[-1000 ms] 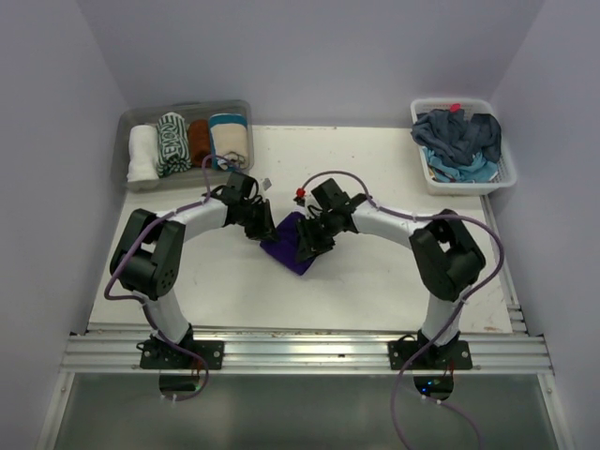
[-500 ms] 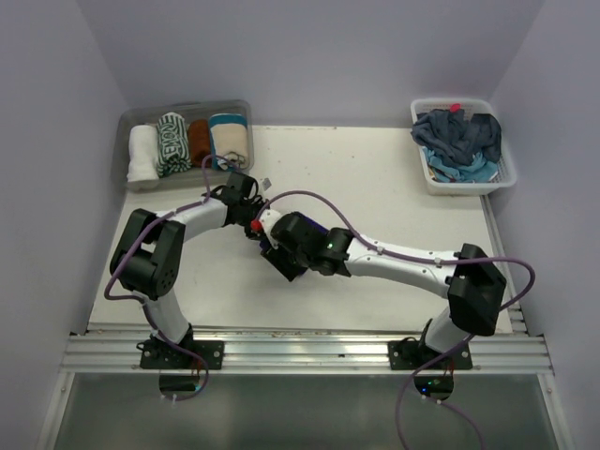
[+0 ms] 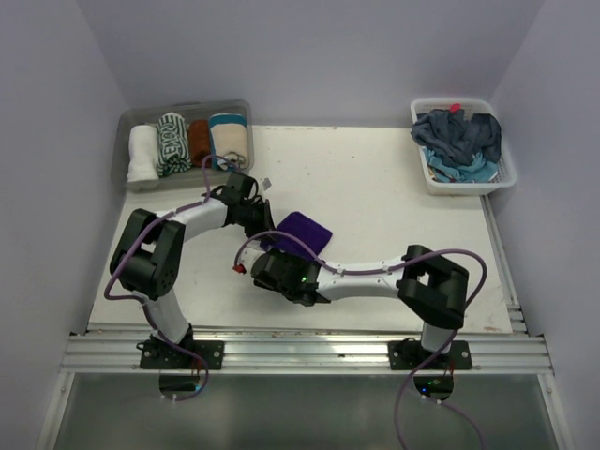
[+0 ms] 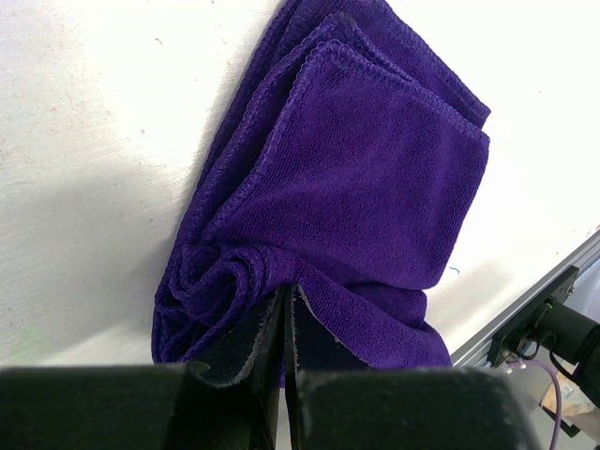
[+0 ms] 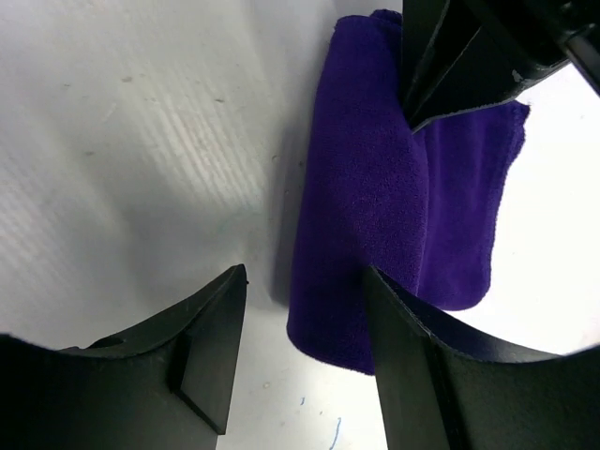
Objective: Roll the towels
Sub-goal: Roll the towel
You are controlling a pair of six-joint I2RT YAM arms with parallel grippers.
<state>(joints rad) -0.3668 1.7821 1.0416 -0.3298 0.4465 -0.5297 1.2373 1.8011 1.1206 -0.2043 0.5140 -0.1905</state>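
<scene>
A deep purple towel point(image 3: 304, 229) lies folded on the table centre; in the left wrist view point(image 4: 366, 169) its near end is bunched into a loose curl. My left gripper point(image 3: 262, 221) is shut on that bunched near edge point(image 4: 286, 302). My right gripper point(image 3: 281, 257) is open and empty, low over the table just short of the towel's near end. In the right wrist view, the towel point(image 5: 375, 216) lies ahead between the spread fingers point(image 5: 211, 347), with the left gripper's fingers point(image 5: 459, 66) beyond it.
A clear tub point(image 3: 183, 110) at the back left holds rolled towels: white point(image 3: 142, 153), green-patterned point(image 3: 172, 143), rust-brown point(image 3: 199, 141), cream-and-teal point(image 3: 229, 139). A white lattice basket point(image 3: 448, 187) at the back right holds loose navy and light blue towels point(image 3: 459, 136).
My right arm swung from the towel's right side across to its near-left side and now lies low over the table. The towel now lies flatter, spread to the right. The left gripper stayed put.
</scene>
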